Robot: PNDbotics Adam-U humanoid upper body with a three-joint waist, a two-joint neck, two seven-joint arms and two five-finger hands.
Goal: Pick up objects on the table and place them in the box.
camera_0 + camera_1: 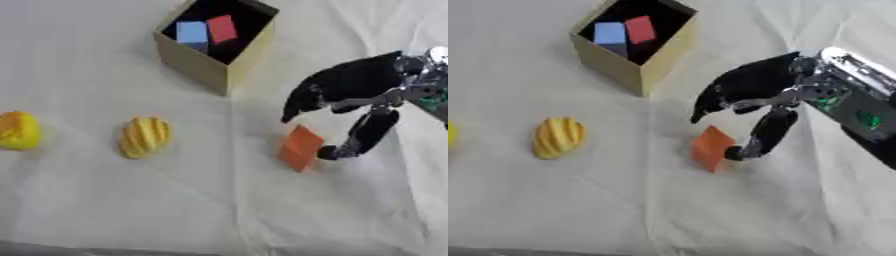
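Fingers of the right hand (pixel 754 95) arch down over the orange block (pixel 710 148), with the thumb (pixel 765 134) reaching to the block's right face and its tip touching or just short of it; the other fingers hang above the block's upper left side, curled but apart from it, so the hand looks part open around the block and not yet closed on it. That block sits on the white cloth (pixel 219 210) well to the right of the yellow pieces and below and right of the cardboard box (pixel 206 62). It seems to lie flat on the cloth; its long axis runs from upper right down to lower left, as far as the pictures let me judge. As for progress, a blue block (pixel 192 32) and a red block (pixel 221 28) already lie inside the box, side by side against its dark interior. Still out on the cloth are the orange block, a ribbed yellow object (pixel 144 136) in the middle left with its length running roughly left to right, tilted slightly, and a rounder yellow-orange object (pixel 17 130) at the far left edge. So I judge two placed and three left. No left hand shows in either view
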